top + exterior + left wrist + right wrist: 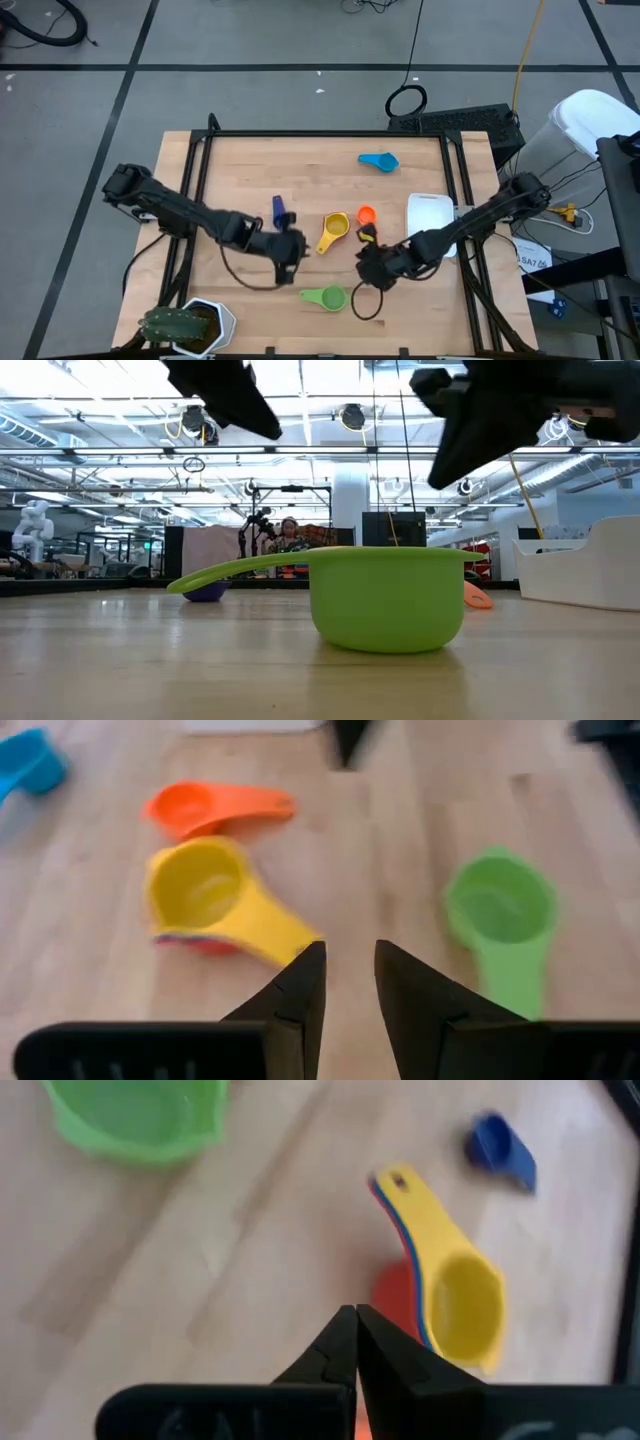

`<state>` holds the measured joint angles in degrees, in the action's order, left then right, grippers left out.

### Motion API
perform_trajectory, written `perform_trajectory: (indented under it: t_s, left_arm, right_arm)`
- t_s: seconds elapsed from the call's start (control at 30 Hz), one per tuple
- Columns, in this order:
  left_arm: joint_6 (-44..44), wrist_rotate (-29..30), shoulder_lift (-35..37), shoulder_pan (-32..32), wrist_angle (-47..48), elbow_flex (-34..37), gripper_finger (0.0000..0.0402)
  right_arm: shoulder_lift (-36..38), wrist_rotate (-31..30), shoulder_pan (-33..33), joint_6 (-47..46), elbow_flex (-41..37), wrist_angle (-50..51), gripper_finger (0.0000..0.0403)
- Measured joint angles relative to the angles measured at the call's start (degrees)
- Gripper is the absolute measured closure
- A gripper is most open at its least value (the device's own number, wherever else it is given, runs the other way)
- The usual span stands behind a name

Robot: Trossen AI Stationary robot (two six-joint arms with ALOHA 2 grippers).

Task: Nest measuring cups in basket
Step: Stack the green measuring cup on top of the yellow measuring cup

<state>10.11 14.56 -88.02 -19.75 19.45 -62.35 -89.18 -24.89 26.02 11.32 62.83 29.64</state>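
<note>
The white basket sits empty at the table's right edge. From it, the light blue cup lies up-left, the orange cup just left, then the yellow cup (stacked on red and blue ones), the dark blue cup farther left, and the green cup down-left. The right gripper, pressed together, hovers below the orange cup. The left gripper, slightly parted and holding nothing, hangs left of the yellow cup.
</note>
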Motion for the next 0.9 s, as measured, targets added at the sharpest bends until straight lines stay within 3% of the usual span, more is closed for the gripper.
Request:
perform_trajectory:
  t_s: [0.17,0.5,0.63,0.9]
  left_arm:
    - [-0.85,-1.08,-1.12,-4.46,-5.09,-0.16,0.0309]
    - [2.21,-3.11,-9.06,-10.74,-4.25,-1.46,0.0309]
    - [0.10,-3.09,-12.87,-11.12,-2.56,-7.19,0.0309]
    - [-5.21,-3.47,-21.56,-11.10,14.97,-23.94,0.0309]
  right_arm:
    - [2.63,-2.31,-0.67,-7.82,-0.04,7.64,0.0403]
    - [8.04,-1.93,-0.68,-18.40,-0.04,14.15,0.0403]
    - [9.63,-1.63,-0.98,-21.01,-0.04,16.49,0.0403]
    - [10.17,1.42,-1.20,-26.27,-0.04,21.45,0.0403]
